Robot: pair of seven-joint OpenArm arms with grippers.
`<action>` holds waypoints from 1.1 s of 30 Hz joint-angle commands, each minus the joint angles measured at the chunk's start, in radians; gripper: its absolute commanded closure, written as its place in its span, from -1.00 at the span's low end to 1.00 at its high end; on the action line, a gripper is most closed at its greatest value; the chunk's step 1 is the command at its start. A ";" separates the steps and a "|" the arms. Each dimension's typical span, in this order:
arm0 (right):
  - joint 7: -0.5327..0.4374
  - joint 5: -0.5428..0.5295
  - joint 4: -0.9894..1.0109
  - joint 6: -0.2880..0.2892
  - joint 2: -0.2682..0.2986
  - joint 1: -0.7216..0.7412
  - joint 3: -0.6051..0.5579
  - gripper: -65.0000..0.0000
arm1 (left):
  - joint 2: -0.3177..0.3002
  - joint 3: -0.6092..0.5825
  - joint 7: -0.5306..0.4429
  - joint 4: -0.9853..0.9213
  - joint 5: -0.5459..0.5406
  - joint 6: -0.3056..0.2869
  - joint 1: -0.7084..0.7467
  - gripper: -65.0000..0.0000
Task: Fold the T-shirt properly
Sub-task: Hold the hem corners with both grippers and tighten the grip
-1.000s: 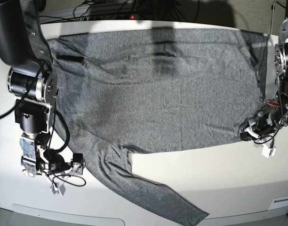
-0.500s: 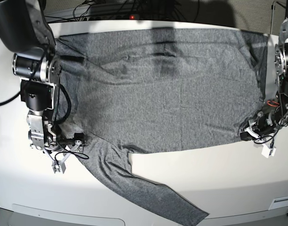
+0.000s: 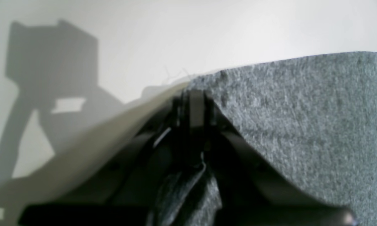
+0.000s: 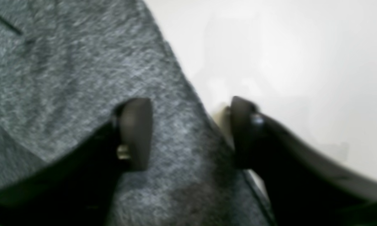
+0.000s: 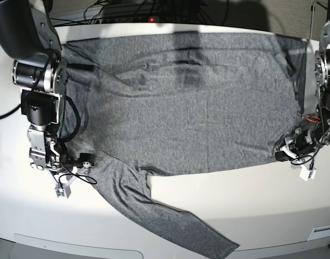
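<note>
**Big grey shirt flat on white table, one gripper at each end**

Spread wide over the white table (image 5: 246, 205): a big, soft, charcoal-grey knit T-shirt (image 5: 192, 102) with long sleeves. Fills most of the upper half of the base view, from the far left to the far right. Lies mostly flat, with soft wrinkles near the upper left. One long sleeve runs down from the lower left of the body toward the bottom middle of the frame.

At the lower right edge of the shirt in the base view: the left gripper (image 5: 286, 149), touching the cloth at the hem corner. Seen close in the left wrist view, left gripper (image 3: 193, 108) pinched tight, with grey cloth bunched between the black jaws and more cloth to the right of them.

At the left of the base view, right where the sleeve meets the body: the right gripper (image 5: 83, 160). In the right wrist view, right gripper (image 4: 190, 131) partly apart, jaws not touching. One black finger (image 4: 135, 133) over the grey cloth, the other on the white table side, with the shirt's edge running between them. Picture blurry here, so cannot tell if the cloth is gripped.

Behind the table at the top: dark cables (image 5: 122, 9).
</note>
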State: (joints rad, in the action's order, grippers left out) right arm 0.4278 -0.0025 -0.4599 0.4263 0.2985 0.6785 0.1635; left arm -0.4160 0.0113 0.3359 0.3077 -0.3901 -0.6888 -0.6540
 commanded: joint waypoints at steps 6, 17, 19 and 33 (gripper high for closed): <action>0.018 -0.002 -0.013 0.007 0.020 0.025 0.002 0.91 | -0.016 0.001 -0.016 0.014 -0.013 -0.009 -0.030 1.00; 0.078 -0.054 -0.087 0.032 0.021 0.025 0.002 1.00 | -0.017 0.001 -0.015 0.015 -0.056 -0.009 -0.030 1.00; 0.111 -0.079 -0.133 0.075 0.020 0.024 0.002 1.00 | -0.017 0.001 -0.014 0.016 -0.101 -0.009 -0.030 1.00; 0.191 -0.162 -0.341 0.164 0.033 -0.041 0.002 1.00 | -0.017 0.001 0.347 0.227 -0.325 -0.009 -0.021 1.00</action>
State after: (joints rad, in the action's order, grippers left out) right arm 0.6327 -0.1593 -0.7845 0.5835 0.3157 0.6060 0.1627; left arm -0.4160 0.0113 0.7052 0.5167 -0.6975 -0.6884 -0.6453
